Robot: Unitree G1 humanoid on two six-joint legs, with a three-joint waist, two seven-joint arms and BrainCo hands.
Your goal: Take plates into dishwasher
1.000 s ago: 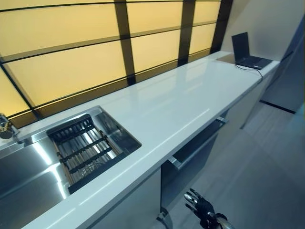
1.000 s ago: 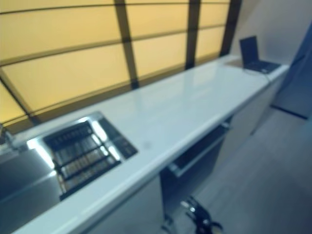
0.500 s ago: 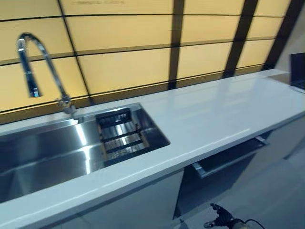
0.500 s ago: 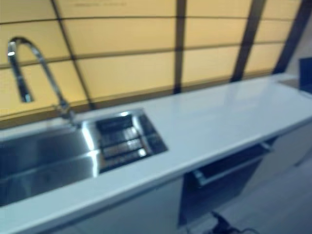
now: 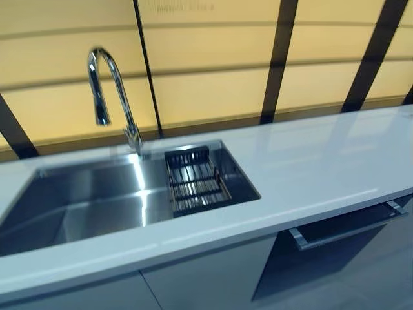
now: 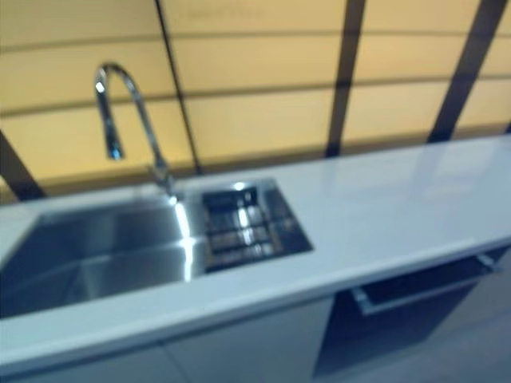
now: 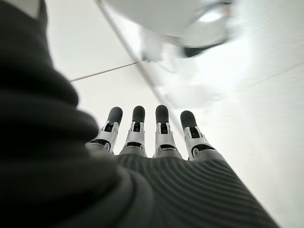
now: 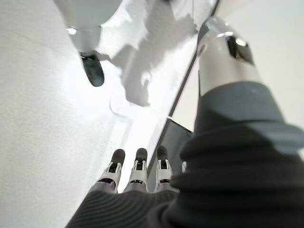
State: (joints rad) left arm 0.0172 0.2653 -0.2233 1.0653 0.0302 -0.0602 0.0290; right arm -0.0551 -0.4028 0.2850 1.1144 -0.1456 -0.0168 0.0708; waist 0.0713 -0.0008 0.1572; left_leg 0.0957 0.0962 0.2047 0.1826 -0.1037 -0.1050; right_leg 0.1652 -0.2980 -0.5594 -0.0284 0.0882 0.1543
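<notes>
No plate shows in any view. The dishwasher [image 5: 335,237] sits under the white counter at the right, its dark door tipped slightly open at the top with a silver bar handle [image 5: 345,226]. Neither hand shows in the eye views. In the left wrist view my left hand [image 7: 161,128] hangs with straight fingers over a pale floor and holds nothing. In the right wrist view my right hand [image 8: 139,167] also has straight fingers and holds nothing.
A steel sink [image 5: 84,206] is set in the white counter [image 5: 322,161], with a curved tap [image 5: 113,90] behind it and a dark slatted rack [image 5: 193,184] in its right end. Yellow wall panels stand behind. White cabinet fronts run under the sink.
The camera has swung left: the sink and tap now sit mid-view, and the laptop has left the picture. The right hand that showed at the bottom edge is out of the eye views.
</notes>
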